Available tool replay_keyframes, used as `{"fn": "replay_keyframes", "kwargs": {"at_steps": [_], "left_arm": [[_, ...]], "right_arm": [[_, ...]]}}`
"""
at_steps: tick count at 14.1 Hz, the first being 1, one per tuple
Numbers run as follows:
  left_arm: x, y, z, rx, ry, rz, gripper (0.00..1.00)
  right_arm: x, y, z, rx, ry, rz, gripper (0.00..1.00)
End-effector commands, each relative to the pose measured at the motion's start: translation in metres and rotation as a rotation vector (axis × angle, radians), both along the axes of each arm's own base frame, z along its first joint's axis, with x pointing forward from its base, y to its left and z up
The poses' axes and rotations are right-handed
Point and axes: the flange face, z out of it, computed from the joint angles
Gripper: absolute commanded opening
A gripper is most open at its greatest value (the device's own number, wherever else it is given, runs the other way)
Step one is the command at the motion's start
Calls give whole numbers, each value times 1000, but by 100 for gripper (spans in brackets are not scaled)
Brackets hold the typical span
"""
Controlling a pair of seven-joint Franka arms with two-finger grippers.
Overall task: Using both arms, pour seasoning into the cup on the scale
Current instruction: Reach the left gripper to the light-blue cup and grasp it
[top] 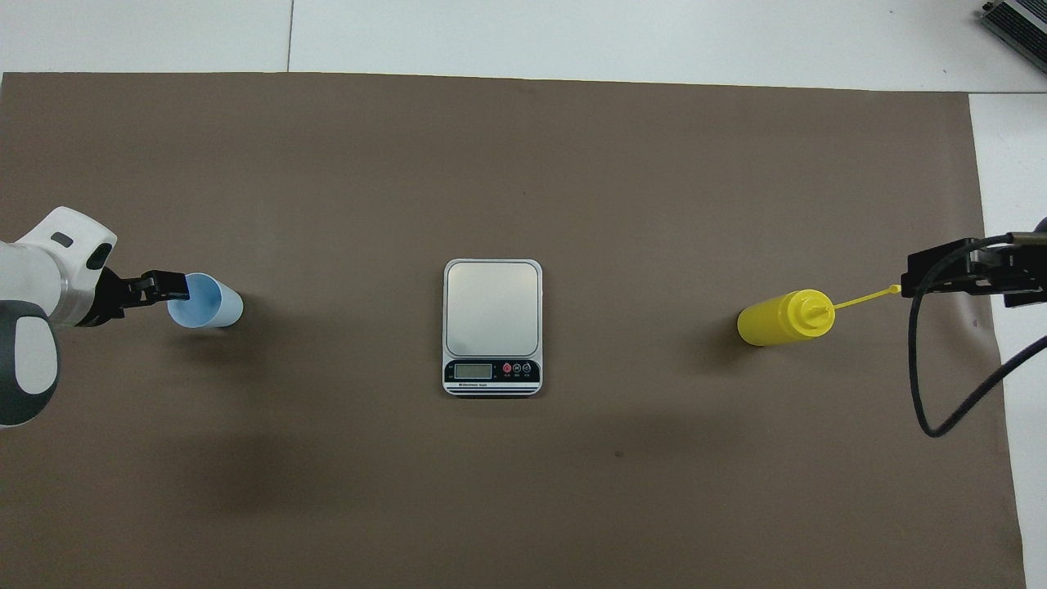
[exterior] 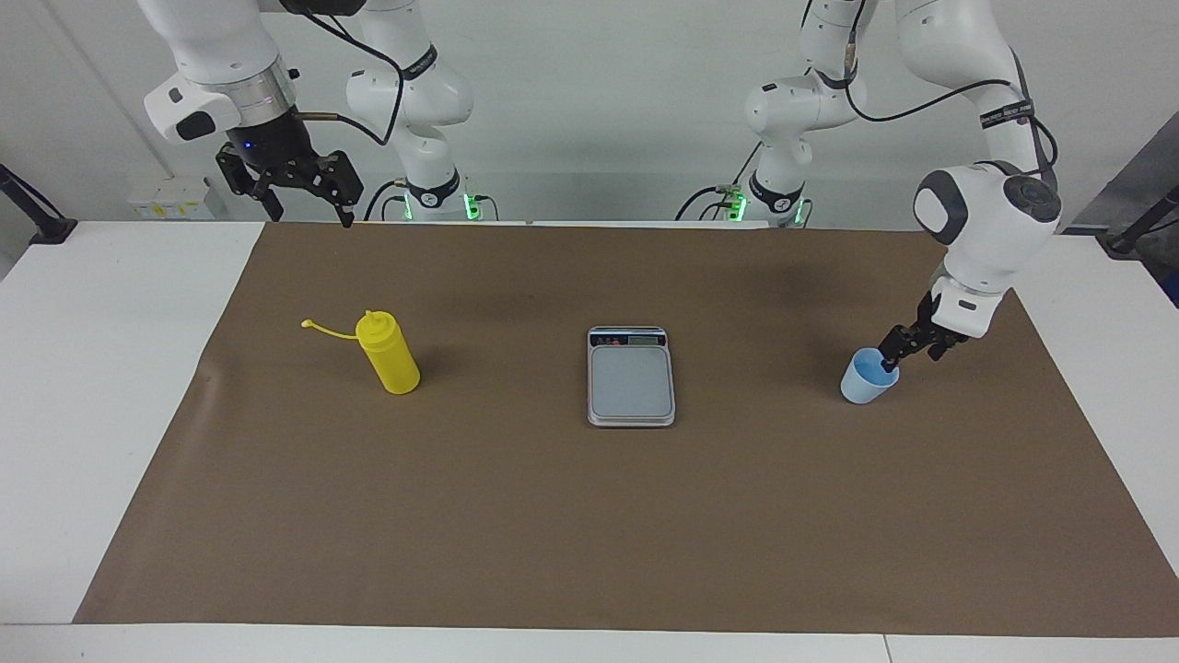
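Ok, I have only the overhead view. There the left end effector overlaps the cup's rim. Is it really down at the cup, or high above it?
Observer: Down. The facing view shows the left end effector at rim height of the cup, open, one finger apparently inside the rim.
Operator: And the right one? It seems to touch the bottle's strap.
Observer: No. The right end effector hangs open, high over the mat, far above the bottle and its strap.
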Motion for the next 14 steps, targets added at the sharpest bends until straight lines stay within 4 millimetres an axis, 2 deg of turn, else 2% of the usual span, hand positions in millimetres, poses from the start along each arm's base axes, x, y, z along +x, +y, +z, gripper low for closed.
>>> {"fn": "replay_keyframes", "kwargs": {"at_steps": [1, 3, 6, 7, 10, 11, 12, 14], "left_arm": [[-10, -4, -10, -5, -2, 29, 100], [-16, -10, -14, -8, 3, 64, 100], [-15, -18, -15, -9, -9, 63, 84], [-16, -19, -17, -9, -4, 60, 76], [-21, -19, -25, -9, 2, 62, 43], [-21, -19, -24, -9, 3, 62, 7], [-19, -21, -22, -9, 3, 60, 0], [-9, -29, -10, -12, 25, 43, 0]], "right_arm": [[-11, 1, 0, 15, 6, -7, 100], [-11, -1, -2, 15, 10, -12, 100], [-11, -2, -3, 15, 10, -12, 100], [-11, -3, -3, 15, 10, -13, 100], [-12, -2, -2, 15, 9, -12, 100], [-11, -1, -2, 15, 7, -10, 100], [-12, 0, -2, 15, 9, -10, 100], [-12, 1, -2, 15, 9, -7, 100]]}}
